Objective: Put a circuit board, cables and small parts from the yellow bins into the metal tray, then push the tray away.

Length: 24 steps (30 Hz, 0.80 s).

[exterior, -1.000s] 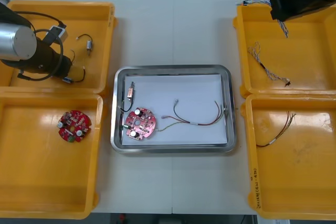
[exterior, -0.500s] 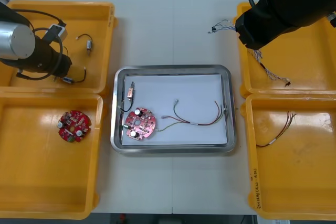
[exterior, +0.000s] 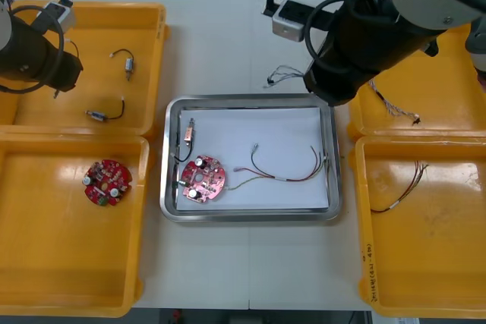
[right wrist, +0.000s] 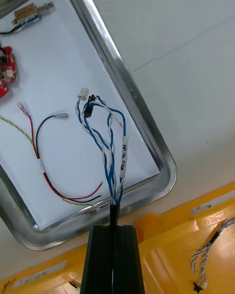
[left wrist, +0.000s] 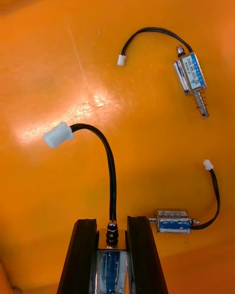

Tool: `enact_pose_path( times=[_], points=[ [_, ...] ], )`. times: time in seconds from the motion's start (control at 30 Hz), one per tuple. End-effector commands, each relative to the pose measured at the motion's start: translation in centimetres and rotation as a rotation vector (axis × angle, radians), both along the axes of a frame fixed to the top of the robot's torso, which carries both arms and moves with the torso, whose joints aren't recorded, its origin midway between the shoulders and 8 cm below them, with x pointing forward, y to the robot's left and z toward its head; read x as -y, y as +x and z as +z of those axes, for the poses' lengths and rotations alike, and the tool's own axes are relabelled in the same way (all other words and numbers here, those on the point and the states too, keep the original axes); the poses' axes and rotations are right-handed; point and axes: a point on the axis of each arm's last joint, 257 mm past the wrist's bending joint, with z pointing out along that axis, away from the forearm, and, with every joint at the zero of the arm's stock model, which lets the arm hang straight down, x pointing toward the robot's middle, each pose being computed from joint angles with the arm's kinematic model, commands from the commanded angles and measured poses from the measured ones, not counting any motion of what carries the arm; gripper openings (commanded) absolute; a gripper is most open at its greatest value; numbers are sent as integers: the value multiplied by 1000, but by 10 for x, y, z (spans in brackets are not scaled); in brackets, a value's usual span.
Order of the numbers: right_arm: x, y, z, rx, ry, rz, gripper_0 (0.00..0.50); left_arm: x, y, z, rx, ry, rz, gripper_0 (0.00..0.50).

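- Blue and white twisted cable (right wrist: 113, 147) is pinched by the closed fingers of the right gripper (right wrist: 115, 228) at the far rim of the metal tray (exterior: 171, 210), near its right corner.
- A small metal part (left wrist: 111, 268) with a black lead (left wrist: 110, 167) is clamped by the left gripper (left wrist: 112, 224) above the far left yellow bin (exterior: 148, 32).
- Two loose parts (left wrist: 192, 76) are seen on that bin's floor.
- A red circuit board (exterior: 202, 178), a red and yellow cable (exterior: 285, 174) and another metal part (exterior: 187, 133) are seen lying on the tray's white inside.
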Motion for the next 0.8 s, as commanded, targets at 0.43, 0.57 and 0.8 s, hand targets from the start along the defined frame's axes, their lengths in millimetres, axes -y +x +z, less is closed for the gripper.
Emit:
enact_pose_path(
  times=[0.43, 0.57, 0.8],
  points=[
    [-62, 0, -50, 49, -162, 365, 0, 15, -35, 62, 74, -63, 143, 0],
    [-61, 6, -59, 51, -187, 395, 0, 32, -42, 65, 79, -97, 156, 0],
    [-47, 22, -79, 91, -309, 384, 0, 63, -51, 62, 120, -131, 199, 1]
  ],
)
